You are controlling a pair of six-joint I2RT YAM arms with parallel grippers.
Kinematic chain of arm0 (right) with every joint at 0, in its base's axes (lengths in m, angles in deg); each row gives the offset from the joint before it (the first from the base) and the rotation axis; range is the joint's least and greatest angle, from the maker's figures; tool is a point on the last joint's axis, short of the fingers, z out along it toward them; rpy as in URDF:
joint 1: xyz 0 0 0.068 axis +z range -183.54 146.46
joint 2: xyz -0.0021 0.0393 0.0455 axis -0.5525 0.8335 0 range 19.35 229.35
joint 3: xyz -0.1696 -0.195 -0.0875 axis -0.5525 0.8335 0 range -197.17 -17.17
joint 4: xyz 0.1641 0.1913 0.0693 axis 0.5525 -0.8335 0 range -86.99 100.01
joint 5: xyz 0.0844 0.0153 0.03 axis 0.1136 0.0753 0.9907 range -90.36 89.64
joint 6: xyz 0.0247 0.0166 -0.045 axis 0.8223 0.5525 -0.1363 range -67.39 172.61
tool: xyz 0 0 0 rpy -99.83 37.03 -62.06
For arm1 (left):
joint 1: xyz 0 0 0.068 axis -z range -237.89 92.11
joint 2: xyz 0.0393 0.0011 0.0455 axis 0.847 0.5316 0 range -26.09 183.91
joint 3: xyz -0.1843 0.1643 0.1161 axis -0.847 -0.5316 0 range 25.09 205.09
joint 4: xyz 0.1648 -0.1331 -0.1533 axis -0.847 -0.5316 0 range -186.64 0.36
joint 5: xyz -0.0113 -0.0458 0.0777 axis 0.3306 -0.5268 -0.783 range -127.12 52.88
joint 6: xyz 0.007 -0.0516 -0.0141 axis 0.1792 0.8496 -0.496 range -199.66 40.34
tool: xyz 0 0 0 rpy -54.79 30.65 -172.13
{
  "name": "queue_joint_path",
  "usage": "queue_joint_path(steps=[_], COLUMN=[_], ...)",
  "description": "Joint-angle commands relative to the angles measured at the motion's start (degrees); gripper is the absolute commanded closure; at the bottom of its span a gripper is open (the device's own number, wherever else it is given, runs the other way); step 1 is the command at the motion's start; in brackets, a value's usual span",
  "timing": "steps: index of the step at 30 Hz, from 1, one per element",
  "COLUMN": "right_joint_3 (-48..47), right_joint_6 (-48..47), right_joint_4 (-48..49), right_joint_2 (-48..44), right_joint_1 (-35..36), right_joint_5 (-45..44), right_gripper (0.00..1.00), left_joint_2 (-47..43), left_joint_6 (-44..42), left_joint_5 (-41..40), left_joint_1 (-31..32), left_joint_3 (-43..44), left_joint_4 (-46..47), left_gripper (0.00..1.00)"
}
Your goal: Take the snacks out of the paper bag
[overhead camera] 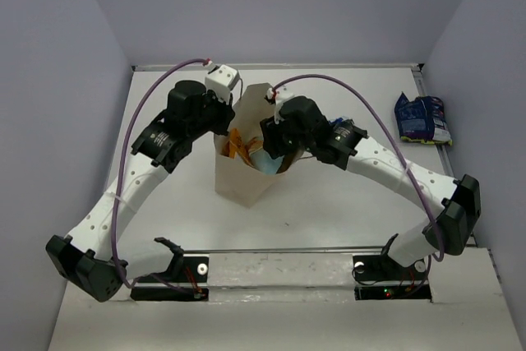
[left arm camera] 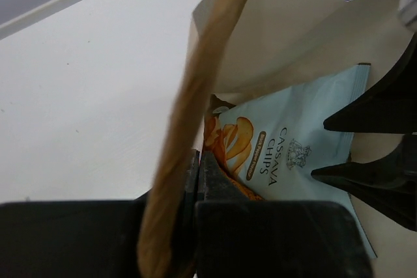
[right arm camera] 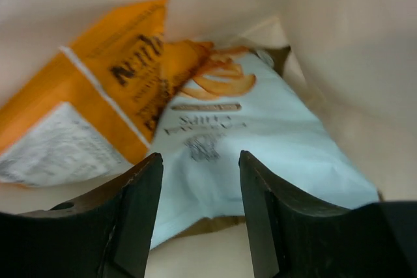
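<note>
left claw clamps the handle, steadying the paper bag; right claw, spread, straddles the light-blue chip bag at twelve o'clock.

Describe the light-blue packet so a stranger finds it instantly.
Find the tan paper bag standing mid-table between the arms. Inside it, beside an orange chip bag, lies the light-blue packet. Only it is pale blue and reads CASSAVA CHIPS.
</note>
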Motion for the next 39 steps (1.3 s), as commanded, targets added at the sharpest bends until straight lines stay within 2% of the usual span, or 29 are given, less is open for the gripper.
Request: queue_joint_path(steps=[1, 3, 4, 8, 13, 18, 21, 22, 24, 25, 26, 28, 29, 31, 32, 33, 34, 39], right_joint_3=[5.4, 9.6, 10.9, 17.0, 21.5, 19.1, 17.6, 17.5, 17.9, 18.5, 18.8, 18.8, 18.7, 18.4, 18.2, 17.7, 16.2, 16.8], right_joint_6=[6.1, 8.5, 9.6, 17.1, 21.2, 21.7, 22.4, 22.6, 23.4, 23.8, 23.9, 24.8, 25.2, 25.7, 26.0, 27.4, 29.1, 39.6], right_joint_4=[-0.9, -1.4, -1.4, 0.6, 5.6, 7.2, 6.4, 6.1, 5.8, 5.5, 5.2, 3.7, 3.0, 1.6, -0.3, -2.1, -6.8, -13.0], right_joint_2=[-1.3, -2.1, -2.5, -3.2, -4.0, 1.3, 3.2, 3.2, 2.7, 1.8, 1.5, 0.0, -0.6, -2.1, -2.8, -3.5, -3.8, -7.1], right_joint_1=[2.7, 4.2, 4.9, 5.7, 5.7, 5.7, 5.7, 5.7, 5.7, 5.7, 5.7, 5.7, 5.7, 5.7, 5.7, 5.7, 5.7, 2.2], right_joint_5=[-12.0, -14.5, -17.3, -18.3, -19.0, -21.4, -23.5, -25.0, -27.6, -28.3, -28.9, -30.7, -31.4, -32.9, -34.8, -36.1, -39.2, -40.3], right_gripper=[0.43, 0.36, 0.27, 0.11, 0.0, 0.01, 0.09, 0.24, 0.39, 0.52, 0.6, 0.69, 0.68, 0.63, 0.48, 0.42, 0.3, 0.15], left_joint_2=[-2.8, -3.6, -4.2, -5.5, -6.1, -5.3, -4.7, -4.8, -5.0, -5.3, -5.5, -5.6, -5.6, -5.6, -5.5, -5.5, -5.5, -5.6], left_joint_6=[2.3, 3.4, 3.5, 3.5, 3.1, 3.5, 5.7, 5.7, 5.2, 5.0, 4.8, 4.7, 4.6, 4.4, 4.1, 4.1, 2.6, 2.5], left_joint_5=[3.7, 6.9, 9.4, 13.1, 17.7, 16.9, 16.2, 16.4, 16.7, 16.5, 16.3, 15.3, 14.8, 14.1, 13.2, 12.7, 11.5, 10.0], left_joint_1=[0.6, 0.8, 1.0, 2.5, 3.7, 4.0, 4.0, 4.0, 3.9, 4.0, 4.0, 3.9, 4.0, 3.9, 4.0, 3.9, 4.0, 4.0], left_joint_3=[-2.9, -4.7, -5.3, -9.3, -11.4, -11.7, -10.2, -10.0, -10.4, -11.2, -11.7, -12.4, -12.4, -12.5, -12.5, -12.6, -12.6, -13.3], left_joint_4=[3.2, 3.8, 4.2, 7.0, 8.5, 10.0, 10.6, 10.7, 10.5, 10.3, 10.3, 10.1, 10.2, 10.3, 10.3, 10.5, 10.6, 10.9], left_gripper=[1.0, 1.0, 1.0, 1.0, 1.0, 1.0, 1.0, 1.0, 1.0, 1.0, 1.0, 1.0, 1.0, 1.0, 1.0, 1.0, 1.0, 1.0])
